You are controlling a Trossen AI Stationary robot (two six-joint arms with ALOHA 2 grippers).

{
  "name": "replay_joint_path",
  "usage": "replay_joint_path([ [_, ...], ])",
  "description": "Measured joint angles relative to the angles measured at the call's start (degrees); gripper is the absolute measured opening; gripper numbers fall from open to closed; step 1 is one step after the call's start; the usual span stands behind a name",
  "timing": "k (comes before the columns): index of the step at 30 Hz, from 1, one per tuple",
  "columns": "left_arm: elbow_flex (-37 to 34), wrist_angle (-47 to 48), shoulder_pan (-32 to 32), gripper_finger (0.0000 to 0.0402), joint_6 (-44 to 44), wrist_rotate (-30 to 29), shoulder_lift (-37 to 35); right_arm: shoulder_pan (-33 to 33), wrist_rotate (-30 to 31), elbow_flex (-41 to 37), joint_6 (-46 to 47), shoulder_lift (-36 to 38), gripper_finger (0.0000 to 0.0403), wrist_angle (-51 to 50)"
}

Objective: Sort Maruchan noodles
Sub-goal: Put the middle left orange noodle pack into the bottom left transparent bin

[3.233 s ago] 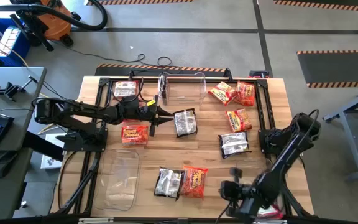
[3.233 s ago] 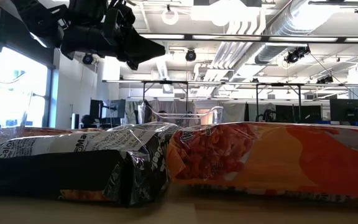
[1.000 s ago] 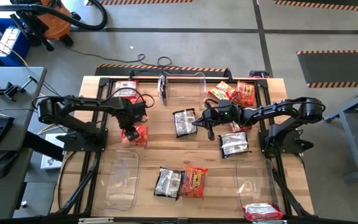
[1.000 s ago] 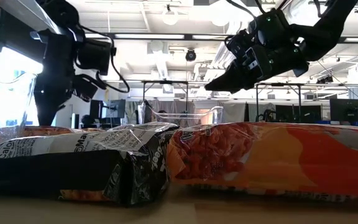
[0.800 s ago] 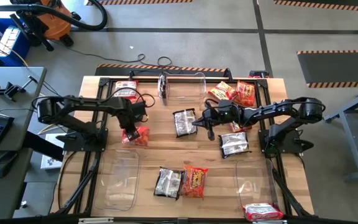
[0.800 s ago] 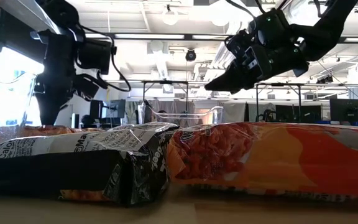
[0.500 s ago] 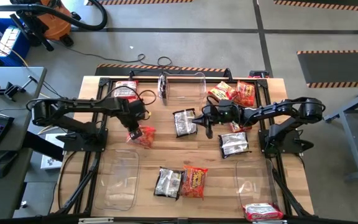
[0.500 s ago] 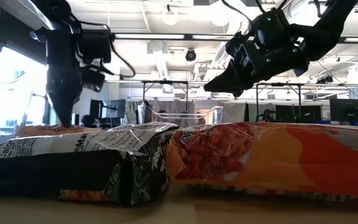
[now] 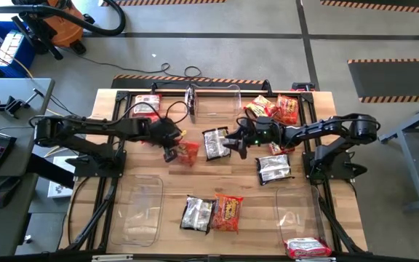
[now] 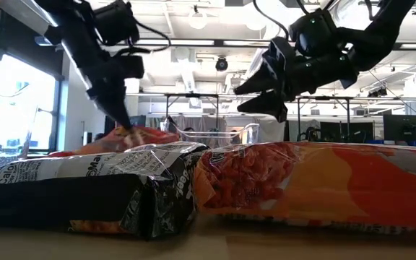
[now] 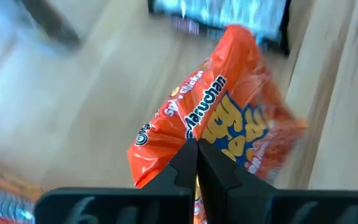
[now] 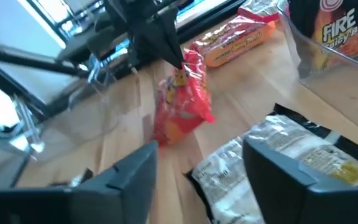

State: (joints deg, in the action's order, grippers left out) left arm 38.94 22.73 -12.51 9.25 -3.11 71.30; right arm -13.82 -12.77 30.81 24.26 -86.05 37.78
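High view: orange packet (image 9: 187,153) dangling lengthwise from pinching left fingers (image 9: 172,149); right fingers (image 9: 236,143) spread.

overhead, table-level, two wrist views; table (image 9: 217,178) shared

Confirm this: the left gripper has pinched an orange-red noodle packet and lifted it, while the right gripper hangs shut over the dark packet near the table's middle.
One detail is wrong: the right gripper is open, not shut. The right wrist view shows its two fingers spread wide above the dark packet. The rest holds: the left gripper is shut on the orange-red packet, lifted off the table.
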Motion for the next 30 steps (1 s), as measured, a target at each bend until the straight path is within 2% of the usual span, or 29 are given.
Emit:
replay_joint_path([
  [4, 0.0, -5.4, 0.4, 0.0, 1.2, -0.6, -1.8, 0.2, -1.7, 0.0, 4.0, -4.1, 0.0261, 7.4],
  [10, 0.1, -11.3, 0.4, 0.0, 1.6, -2.5, -5.8, 1.3, -2.2, 1.9, 6.8, -16.0, 0.0266, 21.9],
  [20, 0.1, -18.3, 0.6, 0.0, 1.6, -3.0, -11.8, 1.1, -2.5, 14.6, 6.5, -33.8, 0.0266, 36.4],
  [26, 0.1, -20.3, 1.2, 0.0, 0.9, -3.7, -14.6, 0.0, -5.3, 21.9, 7.0, -39.4, 0.0266, 43.6],
  [30, 0.2, -20.6, 2.0, 0.0, 0.6, -5.4, -15.5, -0.5, -10.0, 27.7, 7.3, -41.5, 0.0266, 45.5],
])
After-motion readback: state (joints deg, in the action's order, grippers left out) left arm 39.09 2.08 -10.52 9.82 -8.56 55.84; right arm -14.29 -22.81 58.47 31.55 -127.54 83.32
